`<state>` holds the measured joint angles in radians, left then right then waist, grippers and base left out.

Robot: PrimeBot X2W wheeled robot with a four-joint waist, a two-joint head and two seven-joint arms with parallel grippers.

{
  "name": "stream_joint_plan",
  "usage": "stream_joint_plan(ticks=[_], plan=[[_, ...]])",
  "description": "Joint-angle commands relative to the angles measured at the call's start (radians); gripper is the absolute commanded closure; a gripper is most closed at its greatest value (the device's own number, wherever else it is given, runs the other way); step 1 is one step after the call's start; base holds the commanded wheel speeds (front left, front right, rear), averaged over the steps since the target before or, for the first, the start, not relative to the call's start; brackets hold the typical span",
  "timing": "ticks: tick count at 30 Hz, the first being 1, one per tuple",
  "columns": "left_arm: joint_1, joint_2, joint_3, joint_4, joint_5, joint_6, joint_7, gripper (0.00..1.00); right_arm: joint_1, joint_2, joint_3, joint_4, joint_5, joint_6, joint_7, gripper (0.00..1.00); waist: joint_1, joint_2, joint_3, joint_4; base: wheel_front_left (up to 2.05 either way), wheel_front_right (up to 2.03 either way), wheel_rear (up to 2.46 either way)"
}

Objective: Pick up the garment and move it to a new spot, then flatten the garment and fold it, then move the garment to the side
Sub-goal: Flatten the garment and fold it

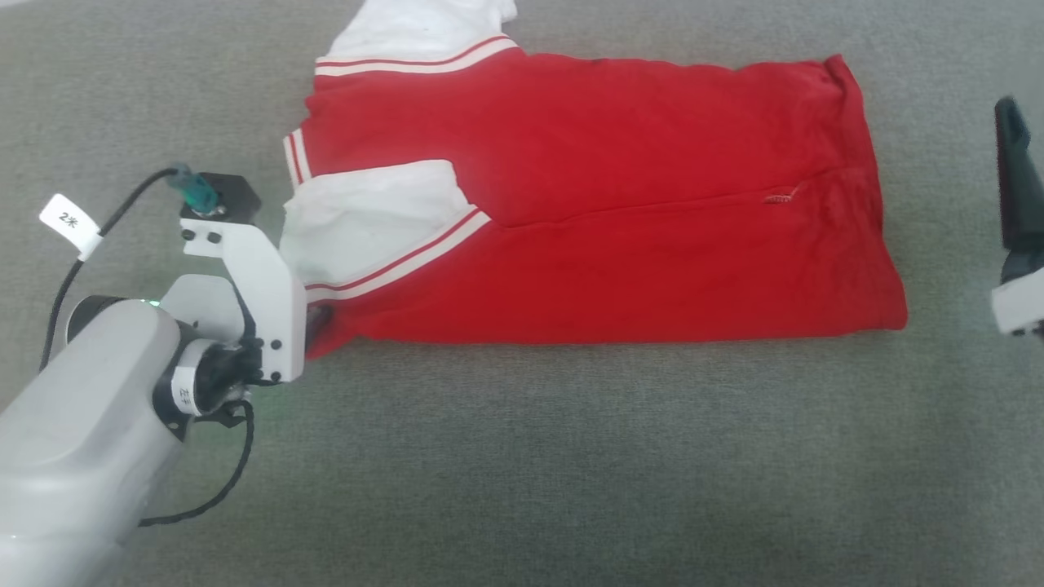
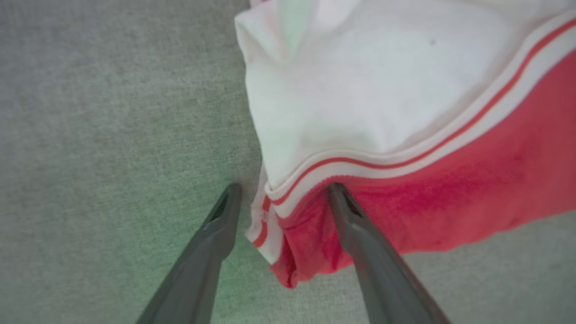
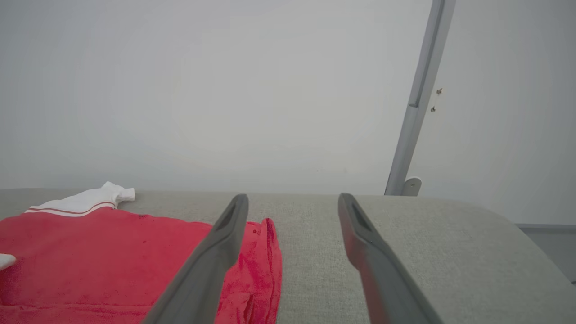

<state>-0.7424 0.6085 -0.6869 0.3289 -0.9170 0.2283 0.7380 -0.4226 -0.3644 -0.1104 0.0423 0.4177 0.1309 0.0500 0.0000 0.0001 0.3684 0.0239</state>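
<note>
Garment [image 1: 620, 204] flat on the bench [image 1: 571, 473], folded lengthwise into one long red band with a fold line down its middle. White sleeve parts [image 1: 367, 216] with striped trim [image 1: 408, 253] at its left end, hem [image 1: 877, 204] at its right end.

Head view gives most of the outline of the garment. The left arm's white wrist bracket [image 1: 261, 285] sits over the near-left corner and covers most of the left gripper [image 2: 284, 186]. Black cable [image 1: 73, 269] with a white tag [image 1: 69, 222] runs along that arm.

Left wrist view resolves it. Jaws are wide and straddle that corner. One finger is over bare bench cloth, the other over the red fabric just under the trim. Cloth is not pinched. Can't tell if the fingers touch down.

Right gripper [image 3: 292, 198]: head view catches one dark finger at the right side, apart from the hem. Right wrist view shows the jaws wide with nothing between them, above the bench, and the hem end partly behind one finger. That view adds the bench's far edge and rounded corner, with a pale wall [image 3: 225, 90] and a grey pole [image 3: 416, 103] behind.
</note>
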Motion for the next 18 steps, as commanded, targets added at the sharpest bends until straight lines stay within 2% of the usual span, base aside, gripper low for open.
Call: stream_joint_plan(ticks=[1,2,3,9,15,16,18], plan=[[0.033,-0.019,-0.008,0.036,-0.014,0.009,0.013,0.00,0.018,0.019,-0.011,-0.013,-0.009,0.000,0.016,0.00,0.0000,-0.0001,0.008,-0.012,0.00,0.00,0.00],[0.037,-0.027,-0.009,0.048,-0.025,0.006,0.020,0.24,0.027,0.027,-0.014,-0.026,-0.013,0.000,0.025,0.00,0.0000,-0.0001,0.009,-0.016,0.00,0.00,0.00],[0.043,-0.036,-0.012,0.059,-0.036,0.000,0.028,1.00,0.033,0.035,-0.017,-0.033,-0.014,0.000,0.040,0.00,0.0000,-0.0001,0.010,-0.019,0.00,0.00,0.00],[0.034,-0.052,-0.031,0.081,-0.038,-0.026,0.034,1.00,0.088,0.055,0.008,-0.062,0.028,0.000,0.209,0.00,0.0000,-0.0001,0.004,-0.015,0.00,0.00,0.00],[0.006,-0.080,-0.044,0.075,-0.029,-0.050,0.021,1.00,0.135,0.044,0.029,-0.045,0.070,0.000,0.440,0.00,0.0000,-0.0001,0.004,0.019,0.00,0.00,0.00],[-0.001,-0.090,-0.053,0.075,-0.021,-0.061,0.017,1.00,0.147,0.044,0.023,-0.037,0.076,0.000,0.510,0.00,0.0000,-0.0001,0.005,0.031,0.00,0.00,0.00],[-0.009,-0.103,-0.062,0.074,-0.017,-0.072,0.011,1.00,0.149,0.040,0.018,-0.042,0.072,0.000,0.560,0.00,0.0000,-0.0001,0.007,0.046,0.00,0.00,0.00]])
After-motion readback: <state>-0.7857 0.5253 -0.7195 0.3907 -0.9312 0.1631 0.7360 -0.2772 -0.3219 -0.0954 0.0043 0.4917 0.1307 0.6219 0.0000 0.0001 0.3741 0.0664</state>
